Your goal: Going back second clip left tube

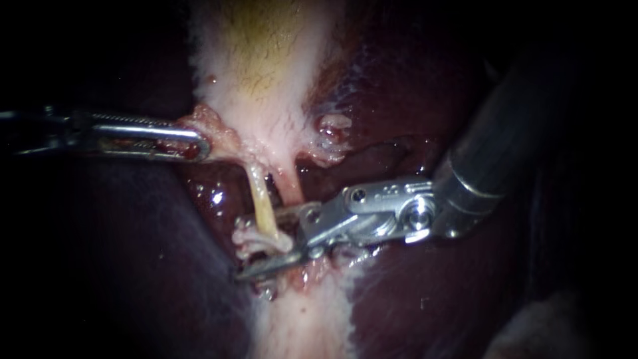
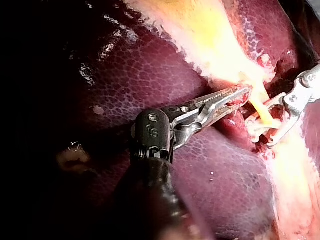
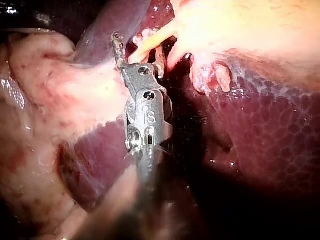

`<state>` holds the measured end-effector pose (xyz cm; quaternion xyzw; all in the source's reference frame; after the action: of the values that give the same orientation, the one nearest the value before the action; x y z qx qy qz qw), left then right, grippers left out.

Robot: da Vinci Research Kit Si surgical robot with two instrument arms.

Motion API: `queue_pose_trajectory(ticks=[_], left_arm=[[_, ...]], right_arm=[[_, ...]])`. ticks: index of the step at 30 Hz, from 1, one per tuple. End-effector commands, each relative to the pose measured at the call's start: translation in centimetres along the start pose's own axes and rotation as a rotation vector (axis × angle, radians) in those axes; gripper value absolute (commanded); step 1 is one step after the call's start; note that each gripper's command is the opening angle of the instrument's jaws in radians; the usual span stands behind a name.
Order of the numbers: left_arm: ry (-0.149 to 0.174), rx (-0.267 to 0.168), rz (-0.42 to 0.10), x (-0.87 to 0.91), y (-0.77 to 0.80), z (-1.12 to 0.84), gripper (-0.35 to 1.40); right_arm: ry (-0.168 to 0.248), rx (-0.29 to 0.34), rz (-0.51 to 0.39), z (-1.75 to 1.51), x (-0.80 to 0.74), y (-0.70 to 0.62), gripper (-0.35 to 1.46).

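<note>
our left instrument [image 1: 196, 143], in from nine o'clock, is clamped on the gallbladder [image 1: 266, 86] edge. our right instrument [image 1: 266, 242], in from three o'clock, holds its jaws apart astride the left tube [image 1: 261, 199], which runs toward six o'clock below the gallbladder.

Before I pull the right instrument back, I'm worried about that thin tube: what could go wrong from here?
1. The right instrument straddles the yellowish tube, open around it; backing out at an angle could snag or tear it.
2. The left instrument holds the gallbladder edge, stretching the tube; any extra pull might strain it.
</note>
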<state>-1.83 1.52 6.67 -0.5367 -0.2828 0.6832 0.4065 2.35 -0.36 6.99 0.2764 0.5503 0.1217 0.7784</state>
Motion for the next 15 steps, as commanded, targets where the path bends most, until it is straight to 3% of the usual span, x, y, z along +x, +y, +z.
queue_pose_trajectory(ticks=[1, 6, 15], left_arm=[[0.0, 0.0, 0.0, 0.0, 0.0, 0.0, -0.35], [0.0, 0.001, 0.001, -0.01, 0.0, 0.01, -0.35], [0.0, 0.0, 0.001, -0.01, 0.0, 0.0, -0.35]], right_arm=[[0.001, -0.013, -0.006, -0.03, -0.01, 0.03, 0.5], [0.004, -0.051, -0.025, -0.14, -0.03, 0.06, 0.5], [0.003, -0.035, -0.073, -0.45, -0.06, -0.09, 0.5]])
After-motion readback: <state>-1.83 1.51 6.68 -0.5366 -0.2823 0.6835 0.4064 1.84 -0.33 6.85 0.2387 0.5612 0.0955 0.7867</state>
